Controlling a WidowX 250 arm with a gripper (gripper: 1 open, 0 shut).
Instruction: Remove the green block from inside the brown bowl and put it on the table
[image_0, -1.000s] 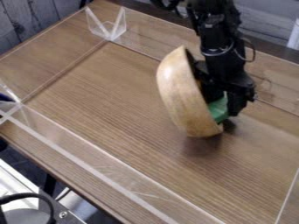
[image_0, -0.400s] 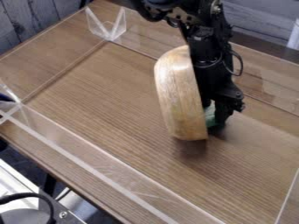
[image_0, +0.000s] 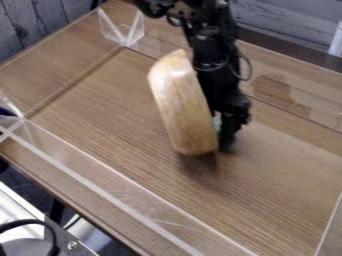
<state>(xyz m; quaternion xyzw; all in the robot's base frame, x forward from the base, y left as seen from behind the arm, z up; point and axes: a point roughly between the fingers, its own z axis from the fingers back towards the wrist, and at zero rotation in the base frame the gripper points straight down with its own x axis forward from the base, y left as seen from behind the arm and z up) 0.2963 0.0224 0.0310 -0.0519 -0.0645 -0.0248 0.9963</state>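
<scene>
Your table (image_0: 94, 110) carries the brown bowl (image_0: 178, 105), tipped up on its edge, mouth facing the arm. Your gripper (image_0: 230, 130) reaches into it; its opening is hidden. The green block (image_0: 222, 138) peeks out beside it.

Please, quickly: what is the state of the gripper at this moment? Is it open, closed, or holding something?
Gripper: low inside the tipped-up brown bowl, by the green block; whether it is open or gripping the block cannot be told.
</scene>
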